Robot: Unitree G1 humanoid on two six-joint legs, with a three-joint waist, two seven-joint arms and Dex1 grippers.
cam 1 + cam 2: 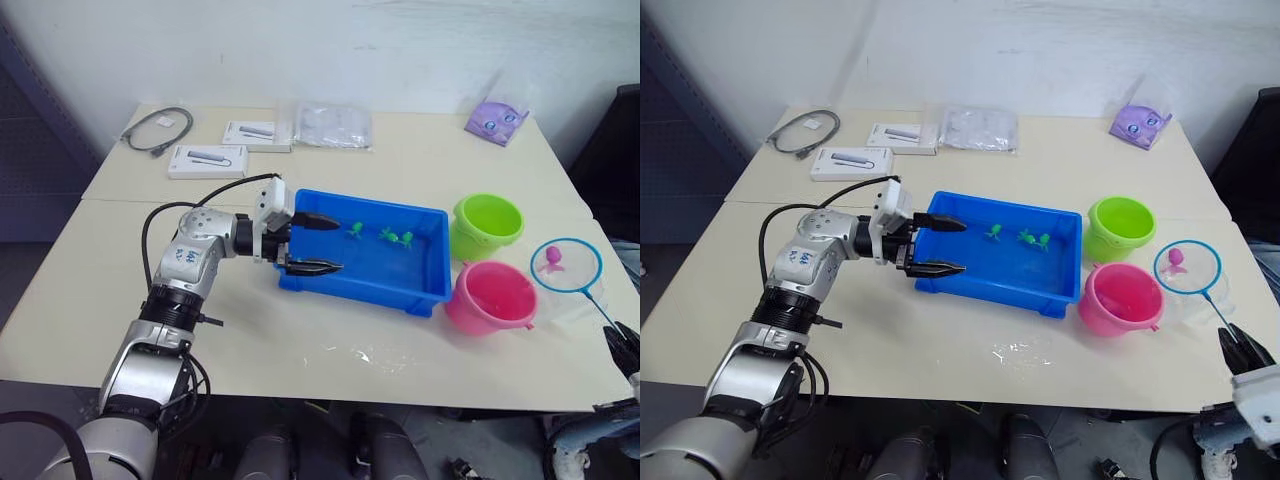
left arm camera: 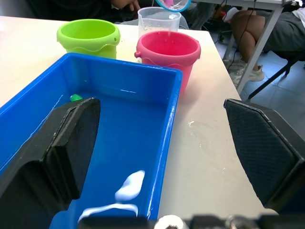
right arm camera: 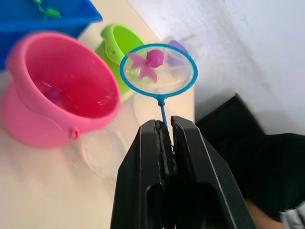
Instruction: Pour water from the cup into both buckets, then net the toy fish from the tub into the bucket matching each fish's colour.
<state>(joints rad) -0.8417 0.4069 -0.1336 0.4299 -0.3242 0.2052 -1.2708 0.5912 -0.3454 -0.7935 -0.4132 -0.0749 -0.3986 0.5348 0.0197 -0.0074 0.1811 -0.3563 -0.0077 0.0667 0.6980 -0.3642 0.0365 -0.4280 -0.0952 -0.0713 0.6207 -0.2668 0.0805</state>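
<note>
On pale table (image 1: 300, 330): tub (image 1: 400, 280), buckets (image 1: 487, 262).

Two buckets (image 1: 487, 224), three green fish (image 1: 389, 235), one pink fish (image 1: 551, 257)

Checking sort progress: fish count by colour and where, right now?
Green fish in the tub: 3
Pink fish in the net, held by the right gripper: 1
Pink fish in the pink bucket: at least 1, dim shape under water, count unclear
Total clearly visible: 4
</note>
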